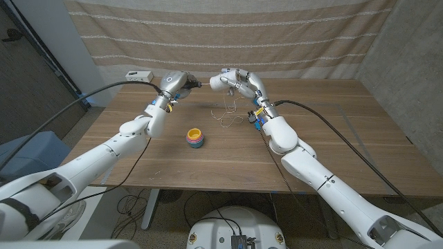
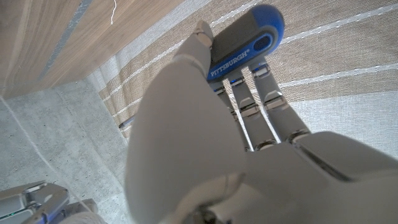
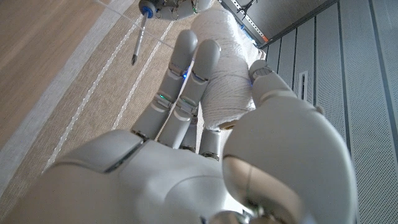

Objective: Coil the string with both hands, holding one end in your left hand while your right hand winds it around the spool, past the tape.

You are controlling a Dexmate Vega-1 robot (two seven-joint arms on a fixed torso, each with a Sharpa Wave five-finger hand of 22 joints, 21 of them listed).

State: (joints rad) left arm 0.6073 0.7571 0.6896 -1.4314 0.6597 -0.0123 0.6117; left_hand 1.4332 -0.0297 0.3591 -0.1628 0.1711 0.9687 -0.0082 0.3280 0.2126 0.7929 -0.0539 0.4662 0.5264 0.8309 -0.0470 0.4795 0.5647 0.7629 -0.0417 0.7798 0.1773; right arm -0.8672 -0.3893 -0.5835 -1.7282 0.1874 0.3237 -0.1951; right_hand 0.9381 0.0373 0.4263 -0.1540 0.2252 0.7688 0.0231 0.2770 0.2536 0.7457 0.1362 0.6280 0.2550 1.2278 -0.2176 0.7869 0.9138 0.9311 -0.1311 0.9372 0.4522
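My left hand (image 1: pixel 174 84) is raised over the table's far side and grips a screwdriver by its blue and grey handle (image 2: pixel 245 40). The metal shaft (image 1: pixel 196 85) points toward my right hand (image 1: pixel 232 79), a short gap away. My right hand (image 3: pixel 186 155) holds a white spool wound with string (image 3: pixel 227 74), fingers wrapped around it. The screwdriver tip (image 3: pixel 138 37) shows beyond that hand's fingers. Loose white string (image 1: pixel 228 114) hangs from the right hand and lies in loops on the wooden table (image 1: pixel 332 138).
A small stack of yellow, blue and pink cups (image 1: pixel 195 137) stands on the table in front of the hands. A white box (image 1: pixel 138 76) sits at the back left corner. A striped curtain hangs behind the table.
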